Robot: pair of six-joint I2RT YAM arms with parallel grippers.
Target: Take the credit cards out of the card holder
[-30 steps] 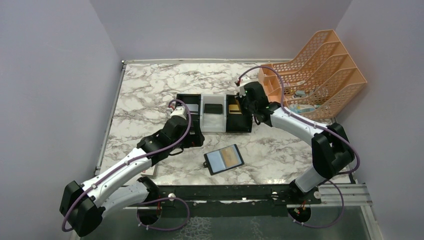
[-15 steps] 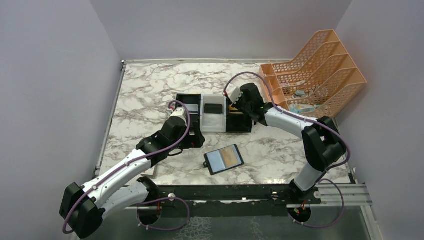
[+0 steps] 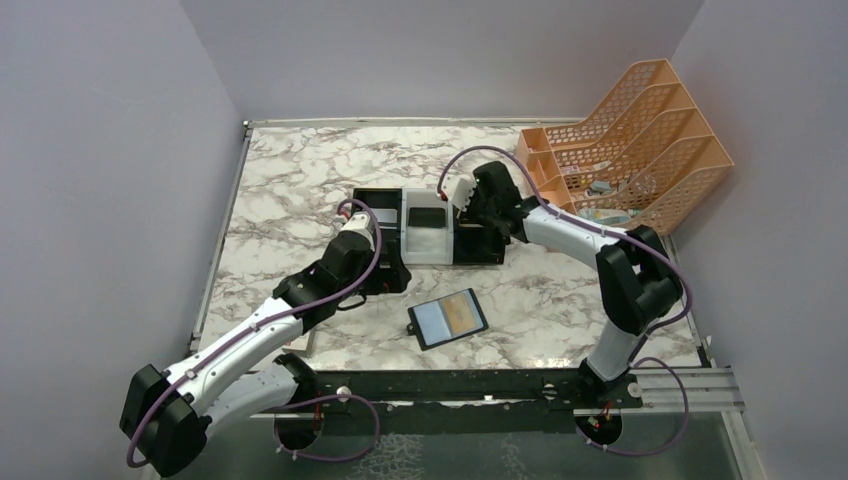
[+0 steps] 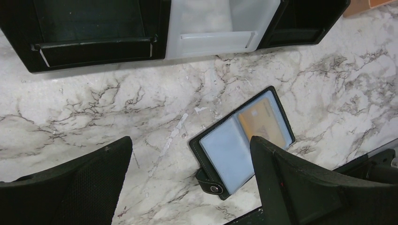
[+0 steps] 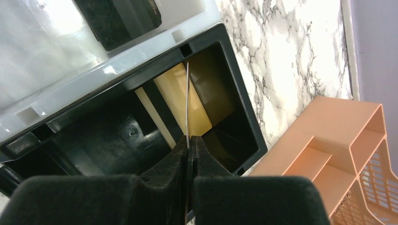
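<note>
We are swinging our right gripper (image 3: 468, 203), pinched on a thin card (image 5: 187, 93), leftward across the tray's (image 3: 478, 255) right black compartment, away from the orange rack (image 3: 640, 130). Our right elbow is drifting left too, and the wrist is coming over the gold card (image 5: 174, 89) lying there.

The top view looks down over the whole table (image 3: 300, 170); both wrist views, close, share the tray (image 4: 216, 38).

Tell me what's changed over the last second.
The right claw, shut on a thin card seen edge-on, swung left over the tray's right black compartment, its elbow following. Unchanged: left claw open above the card holder, gold-tan card in its pocket.
</note>
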